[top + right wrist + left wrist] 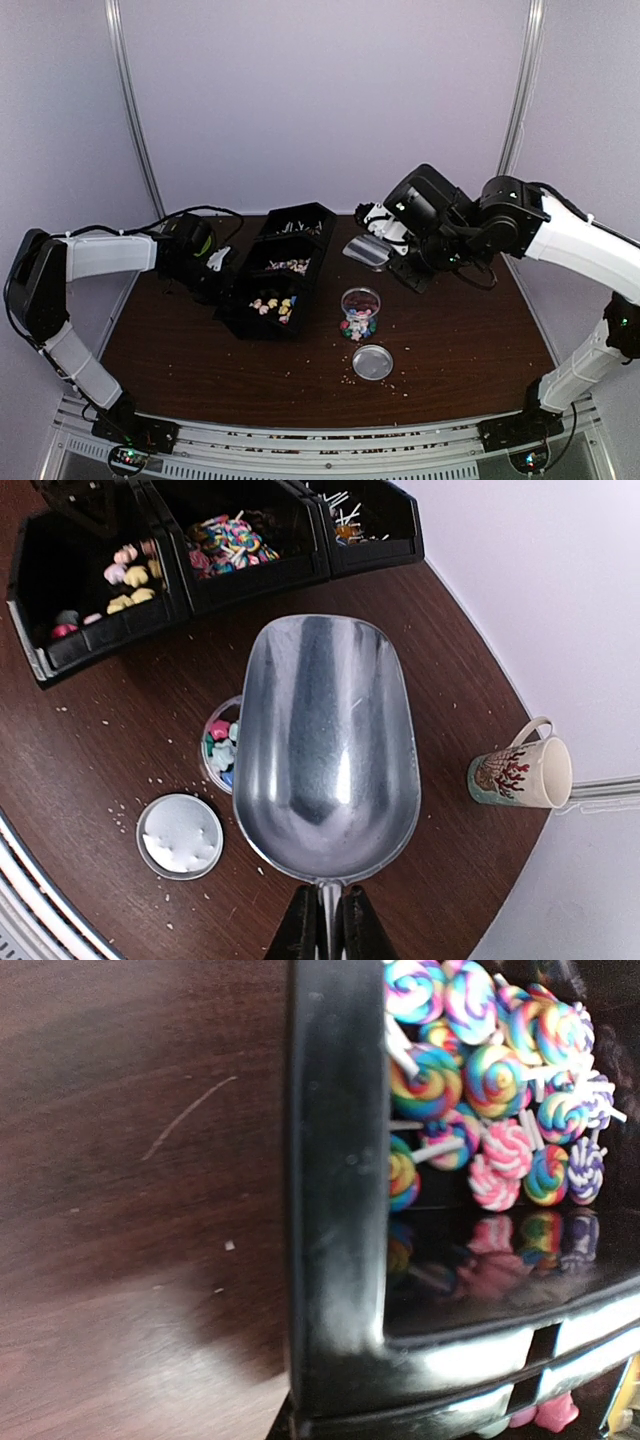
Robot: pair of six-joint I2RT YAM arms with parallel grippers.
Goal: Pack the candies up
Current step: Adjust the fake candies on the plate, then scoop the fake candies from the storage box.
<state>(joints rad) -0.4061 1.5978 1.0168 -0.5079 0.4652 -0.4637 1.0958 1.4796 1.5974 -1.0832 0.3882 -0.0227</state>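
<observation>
Holding the empty scoop (pixel 325 745) above the jar (pixel 360 292), my right gripper (pixel 322 905) clamped on its handle, poised to dip into the far-left bins (pixel 90 640) for candies (pixel 135 577).

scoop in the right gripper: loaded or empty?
Empty. In the right wrist view the scoop is bare shiny metal inside, with nothing lying in it.
</observation>
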